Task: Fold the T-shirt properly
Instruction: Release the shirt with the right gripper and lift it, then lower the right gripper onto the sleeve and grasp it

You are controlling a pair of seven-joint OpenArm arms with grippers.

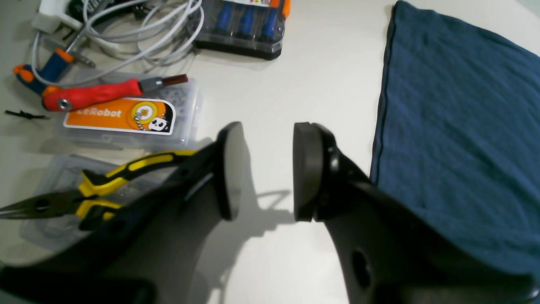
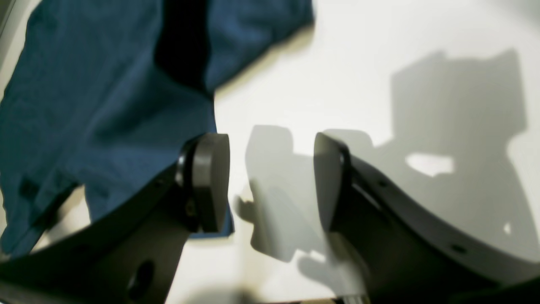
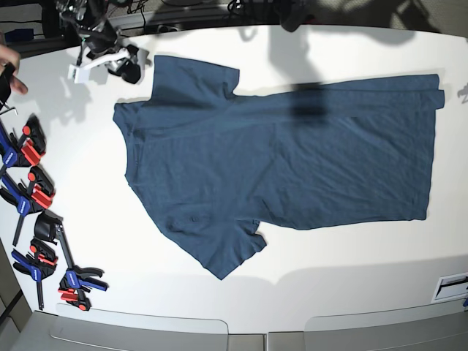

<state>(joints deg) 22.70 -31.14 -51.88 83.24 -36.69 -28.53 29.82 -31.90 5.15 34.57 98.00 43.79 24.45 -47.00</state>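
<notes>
The dark navy T-shirt [image 3: 278, 161] lies spread flat on the white table [image 3: 351, 263], neck to the left and hem to the right in the base view. My left gripper [image 1: 268, 169] is open and empty above bare table, just left of the shirt's edge [image 1: 455, 126]. My right gripper [image 2: 272, 181] is open and empty above bare table, with the shirt [image 2: 105, 105] and a sleeve to its left; its left finger overlaps the cloth's edge in this blurred view. The right gripper shows in the base view.
Left of my left gripper lie a clear LeRobot box [image 1: 122, 114], a red screwdriver [image 1: 105, 93], yellow pliers [image 1: 84, 190], a screwdriver set [image 1: 244, 25] and white cables [image 1: 139, 29]. Several clamps [image 3: 33, 190] line the table's left edge. A hand [image 3: 11, 77] shows at the far left.
</notes>
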